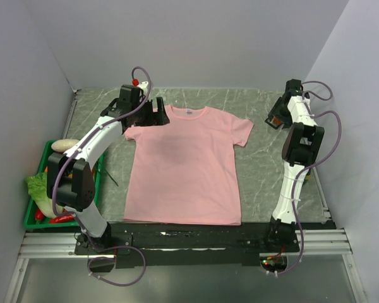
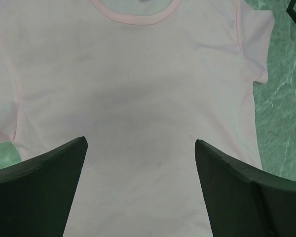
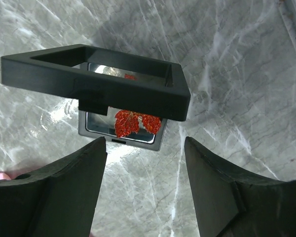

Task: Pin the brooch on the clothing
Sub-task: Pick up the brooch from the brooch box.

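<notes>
Red leaf brooch point(image 3: 136, 123) in open black case point(image 3: 64, 74), right-wrist view only, left jaws wide, right part open, left over pink T-shirt point(image 2: 138, 98)

The clothing point(image 1: 183, 170) lies on the table point(image 1: 265, 164), the brooch point(image 3: 135, 123) in a case point(image 3: 96, 86) to its right.
</notes>
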Available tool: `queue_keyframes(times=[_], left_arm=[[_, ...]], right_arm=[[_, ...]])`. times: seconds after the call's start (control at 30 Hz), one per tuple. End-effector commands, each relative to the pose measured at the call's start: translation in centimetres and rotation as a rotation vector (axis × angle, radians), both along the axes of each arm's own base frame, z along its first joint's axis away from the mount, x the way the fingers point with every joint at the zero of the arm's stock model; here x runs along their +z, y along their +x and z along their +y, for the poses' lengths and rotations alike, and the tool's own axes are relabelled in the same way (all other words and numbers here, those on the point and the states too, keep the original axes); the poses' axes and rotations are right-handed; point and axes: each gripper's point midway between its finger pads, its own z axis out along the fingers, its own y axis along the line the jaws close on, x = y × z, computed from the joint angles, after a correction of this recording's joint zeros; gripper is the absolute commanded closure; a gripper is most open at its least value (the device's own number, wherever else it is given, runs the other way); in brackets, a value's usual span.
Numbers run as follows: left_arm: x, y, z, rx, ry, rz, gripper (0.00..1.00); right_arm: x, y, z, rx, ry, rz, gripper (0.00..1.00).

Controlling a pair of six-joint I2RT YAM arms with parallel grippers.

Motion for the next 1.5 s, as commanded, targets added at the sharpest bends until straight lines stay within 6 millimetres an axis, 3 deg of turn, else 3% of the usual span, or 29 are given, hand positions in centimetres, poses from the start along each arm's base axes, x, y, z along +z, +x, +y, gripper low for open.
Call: queue_keyframes(times=[0.0, 1.13, 1.47], left_arm=[[3.4, 0.0, -0.2, -0.023, -0.018, -0.091, 0.03], [2.7, 0.3, 0.0, -0.019, 0.001, -0.079, 0.04], [2.9, 0.3, 0.1, -0.018, 0.004, -0.085, 0.04]], right_arm=[[1.1, 1.3, -1.1, -0.039, -0.017, -0.055, 0.28], [0.7, 3.2, -1.3, -0.067, -0.012, -0.108, 0.32], [0.5, 3.1, -1.3, -0.065, -0.011, -0.107, 0.49]])
